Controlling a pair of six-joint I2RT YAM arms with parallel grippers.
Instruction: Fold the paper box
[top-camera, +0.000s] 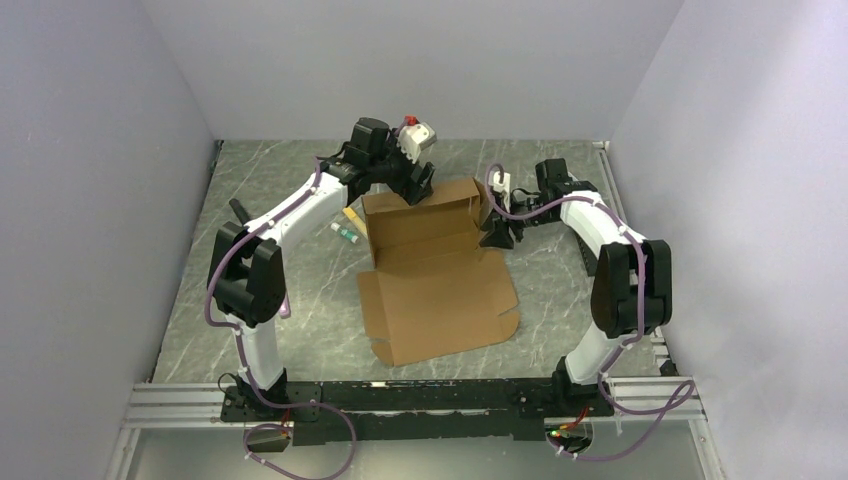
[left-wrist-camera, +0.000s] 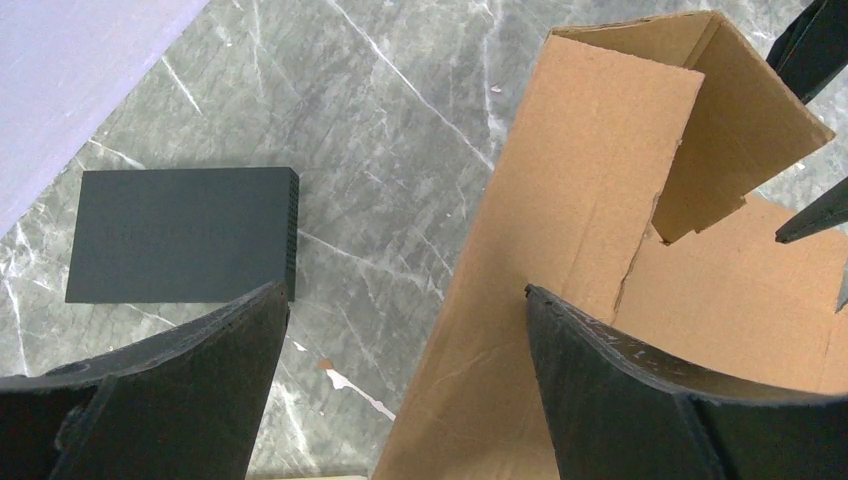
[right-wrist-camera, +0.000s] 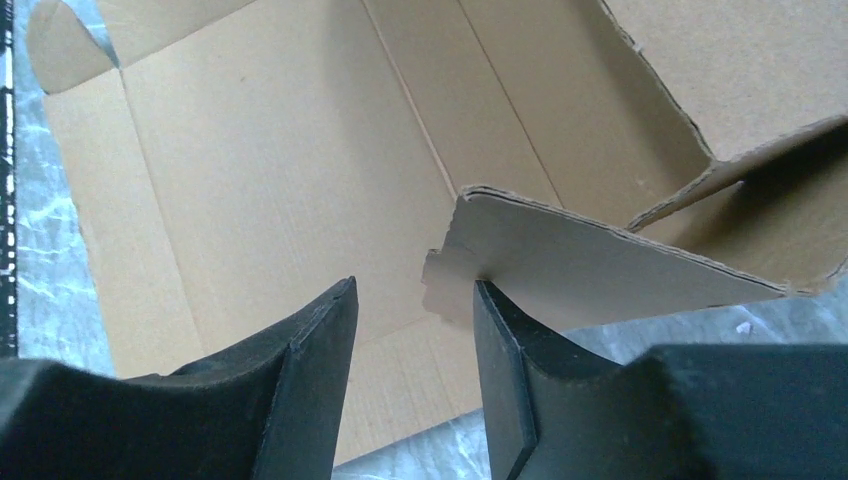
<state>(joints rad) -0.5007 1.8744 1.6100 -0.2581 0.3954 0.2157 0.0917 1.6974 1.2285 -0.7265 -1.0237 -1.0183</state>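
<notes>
Left wrist: jaws spread wide; paper box (left-wrist-camera: 560, 250) wall between them.

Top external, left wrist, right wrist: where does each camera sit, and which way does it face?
Top external: above and behind the bases, looking down on the grey marble table and the brown cardboard box; left arm and right arm show whole.
Left wrist: on the left arm, looking down past the black left fingers at the box's raised wall and a flat black rectangular slab.
Right wrist: on the right arm, looking past the black right fingers into the box's open inside.
Shared: all three see the box.
</notes>
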